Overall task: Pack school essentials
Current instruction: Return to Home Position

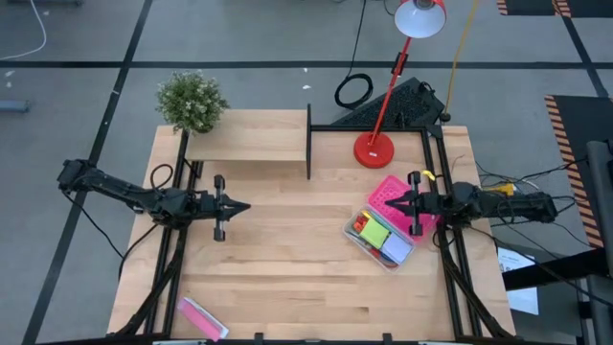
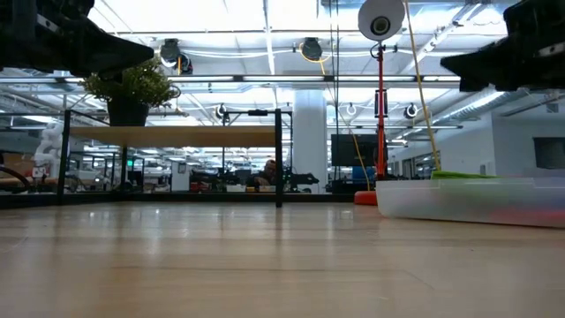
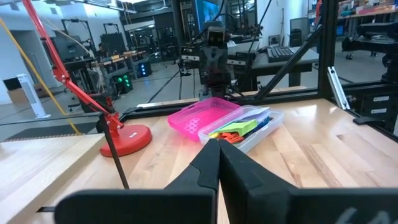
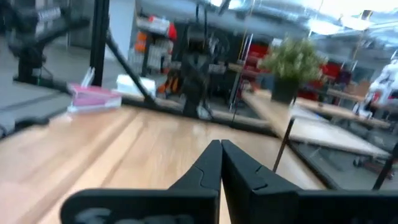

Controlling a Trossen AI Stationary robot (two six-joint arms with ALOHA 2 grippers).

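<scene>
Above the table, left gripper [image 1: 244, 206] and right gripper [image 1: 388, 204] hang closed, empty; no writing legible.

Left hand [image 1: 247, 206] and right hand [image 1: 390, 203] closed, pointing toward each other.

Wooden table [image 1: 287, 240], clear case [image 1: 356, 236], pink lid [image 1: 388, 192], red lamp [image 1: 374, 149], pink-and-white packet [image 1: 202, 318]

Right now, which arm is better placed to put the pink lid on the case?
Right, probably. The right gripper hangs over the pink lid beside the clear case; the left gripper is far across the table.
</scene>
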